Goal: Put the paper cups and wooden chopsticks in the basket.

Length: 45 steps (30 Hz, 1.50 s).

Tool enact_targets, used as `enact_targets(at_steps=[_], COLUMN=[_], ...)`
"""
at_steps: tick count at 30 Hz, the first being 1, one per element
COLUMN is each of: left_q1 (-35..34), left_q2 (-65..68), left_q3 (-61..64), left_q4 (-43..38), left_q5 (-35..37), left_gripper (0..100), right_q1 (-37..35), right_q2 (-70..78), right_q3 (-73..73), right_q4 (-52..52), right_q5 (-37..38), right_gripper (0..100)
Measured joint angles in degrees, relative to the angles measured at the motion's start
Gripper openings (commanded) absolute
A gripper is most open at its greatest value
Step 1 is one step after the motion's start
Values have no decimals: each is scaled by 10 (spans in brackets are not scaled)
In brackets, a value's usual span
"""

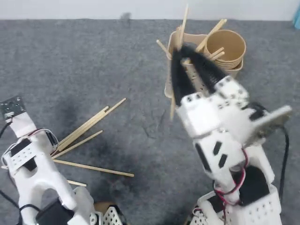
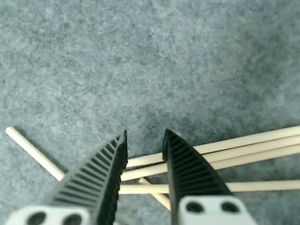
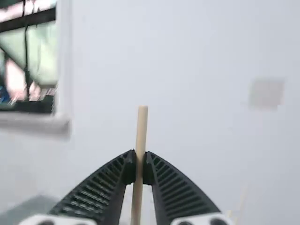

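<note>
Between tips of right tool, pinched tight: one chopstick, upright above basket already holding cups and sticks; under spread left tool: several loose chopsticks lying on desk, not yet collected

The right hand and its arm are covering most of the basket, so whatever is lying on its bottom is hiding from me. The black fingers are also masking the middle of the wooden chopstick pinched between them, and the basket's wall is concealing the lower part of the stacked paper cups. On the counter, the left arm is blocking the near ends of the loose chopsticks. Under the left hand, those sticks are running off the frame's edge, one slipping beneath a finger. A brown shape between the arm bases is showing too little to name.
</note>
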Motion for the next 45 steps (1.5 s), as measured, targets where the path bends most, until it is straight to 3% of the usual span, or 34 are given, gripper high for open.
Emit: enact_targets(at_steps=[5, 10, 21, 30, 40, 45], left_q1=[0, 0, 0, 11, 11, 11], left_q2=[0, 0, 0, 0, 0, 0], left_q3=[0, 0, 0, 0, 0, 0], left_q4=[0, 0, 0, 0, 0, 0], left_q5=[0, 0, 0, -2, -2, -2], left_gripper=[115, 115, 115, 115, 115, 115], right_q1=[51, 58, 58, 83, 137, 140], right_q2=[80, 171, 431, 465, 465, 465], right_q3=[1, -1, -88, -41, 106, 164], right_q4=[-162, -287, -437, -476, -529, -529], right_q5=[0, 21, 155, 164, 28, -1], right_gripper=[9, 9, 9, 9, 9, 9])
